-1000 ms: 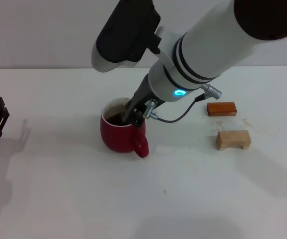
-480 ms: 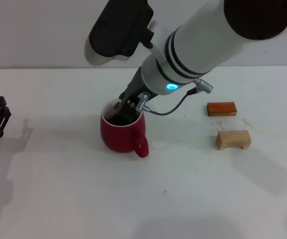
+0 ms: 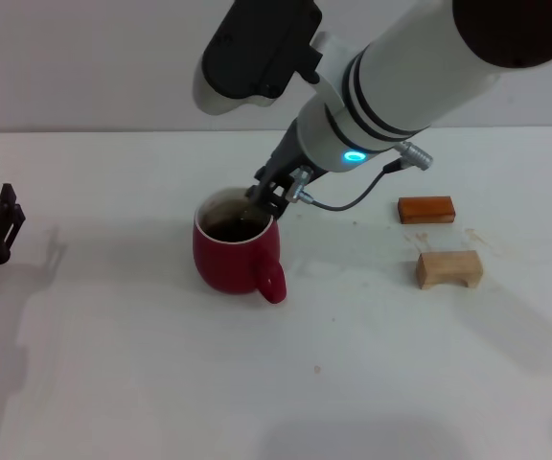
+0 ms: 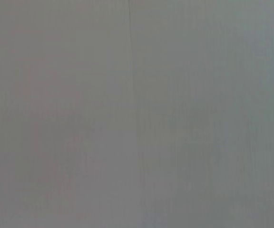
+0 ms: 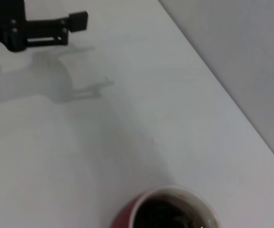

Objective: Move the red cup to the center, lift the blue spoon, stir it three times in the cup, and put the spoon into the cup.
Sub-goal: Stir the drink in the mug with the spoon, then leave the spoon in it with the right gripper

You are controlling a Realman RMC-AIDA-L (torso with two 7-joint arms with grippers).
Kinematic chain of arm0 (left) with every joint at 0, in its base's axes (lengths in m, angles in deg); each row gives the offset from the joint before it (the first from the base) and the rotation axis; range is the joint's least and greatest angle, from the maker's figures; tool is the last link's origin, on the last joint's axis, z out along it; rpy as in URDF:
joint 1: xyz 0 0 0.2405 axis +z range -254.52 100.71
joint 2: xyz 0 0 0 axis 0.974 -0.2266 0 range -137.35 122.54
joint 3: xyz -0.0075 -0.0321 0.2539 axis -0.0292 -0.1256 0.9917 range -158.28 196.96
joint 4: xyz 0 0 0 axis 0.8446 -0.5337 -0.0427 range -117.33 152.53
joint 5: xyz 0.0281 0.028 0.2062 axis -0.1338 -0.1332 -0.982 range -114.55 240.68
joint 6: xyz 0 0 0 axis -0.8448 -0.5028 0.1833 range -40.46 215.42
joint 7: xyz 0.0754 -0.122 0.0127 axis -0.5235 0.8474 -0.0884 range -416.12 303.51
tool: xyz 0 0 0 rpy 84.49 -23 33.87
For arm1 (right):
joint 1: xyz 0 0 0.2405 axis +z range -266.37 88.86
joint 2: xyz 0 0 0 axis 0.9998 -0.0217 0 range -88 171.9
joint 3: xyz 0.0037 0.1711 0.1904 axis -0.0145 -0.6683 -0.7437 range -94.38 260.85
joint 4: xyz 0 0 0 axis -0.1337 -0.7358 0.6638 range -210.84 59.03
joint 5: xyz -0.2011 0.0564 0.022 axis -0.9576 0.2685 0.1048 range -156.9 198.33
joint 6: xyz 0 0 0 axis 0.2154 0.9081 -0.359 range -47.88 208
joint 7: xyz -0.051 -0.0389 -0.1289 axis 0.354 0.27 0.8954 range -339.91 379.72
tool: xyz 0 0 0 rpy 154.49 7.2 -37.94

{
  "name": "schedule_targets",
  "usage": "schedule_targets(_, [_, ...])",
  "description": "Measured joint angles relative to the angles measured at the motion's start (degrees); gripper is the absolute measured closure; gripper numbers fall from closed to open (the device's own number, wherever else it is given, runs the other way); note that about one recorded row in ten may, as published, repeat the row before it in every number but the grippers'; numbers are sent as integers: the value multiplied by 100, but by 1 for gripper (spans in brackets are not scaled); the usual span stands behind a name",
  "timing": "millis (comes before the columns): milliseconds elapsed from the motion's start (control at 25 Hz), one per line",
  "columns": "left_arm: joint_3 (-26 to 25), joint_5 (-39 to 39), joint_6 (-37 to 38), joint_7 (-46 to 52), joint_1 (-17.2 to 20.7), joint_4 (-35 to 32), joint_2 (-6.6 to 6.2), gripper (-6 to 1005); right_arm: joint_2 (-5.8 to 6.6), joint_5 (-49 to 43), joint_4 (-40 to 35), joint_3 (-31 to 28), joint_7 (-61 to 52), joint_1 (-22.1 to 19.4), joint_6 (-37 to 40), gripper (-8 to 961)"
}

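Right gripper [image 3: 264, 198] over red cup [image 3: 233, 259], dark liquid [image 3: 233, 228] inside

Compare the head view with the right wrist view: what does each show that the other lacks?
Only the head view shows the right hand at the rim of the red cup, the cup's handle, the orange-brown block and the tan block. Only the right wrist view shows the dark liquid from close up. Both show the cup, the left hand parked aside, and the white table.
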Motion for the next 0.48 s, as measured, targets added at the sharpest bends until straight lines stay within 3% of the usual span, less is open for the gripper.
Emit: schedule_targets(480, [63, -1, -1, 0, 3, 0, 0, 166, -14, 18, 239, 101, -21, -205, -230, 675])
